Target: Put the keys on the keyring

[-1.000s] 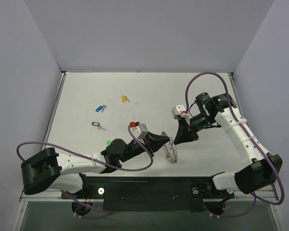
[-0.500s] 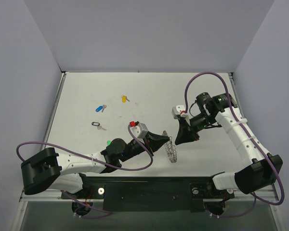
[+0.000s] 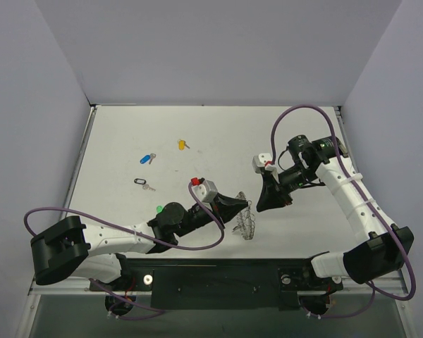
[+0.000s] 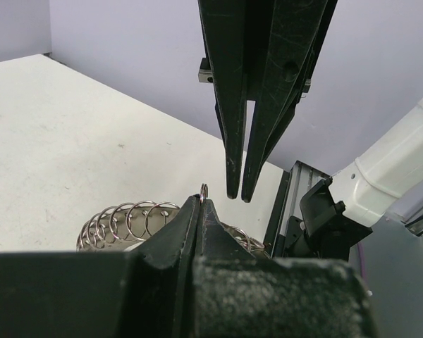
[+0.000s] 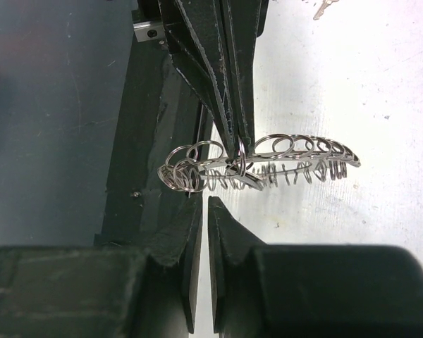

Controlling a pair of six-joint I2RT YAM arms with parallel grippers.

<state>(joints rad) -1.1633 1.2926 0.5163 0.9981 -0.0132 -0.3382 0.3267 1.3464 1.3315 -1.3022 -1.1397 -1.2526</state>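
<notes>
My left gripper (image 3: 244, 205) (image 4: 201, 201) is shut on one loop of the keyring (image 3: 247, 224) (image 4: 127, 220) (image 5: 289, 158), a lacy silver coil that hangs from its tips well above the table. My right gripper (image 3: 259, 205) (image 5: 203, 203) faces it tip to tip, just short of the ring. Its jaws stand a hairline apart with nothing between them. On the table to the left lie a blue key (image 3: 147, 158), a yellow key (image 3: 182, 144), a black key (image 3: 142, 183) and a green key (image 3: 158, 209), the green one close beside my left arm.
The table's black front rail (image 3: 218, 274) runs in front of the ring. Purple cables (image 3: 296, 113) loop over both arms. The silver blade of a key (image 5: 326, 7) shows at the top edge of the right wrist view.
The keyring has swung slightly left and down under my left gripper. My right gripper's jaws have parted by a sliver and stand off the ring. Both arms have hardly moved.
</notes>
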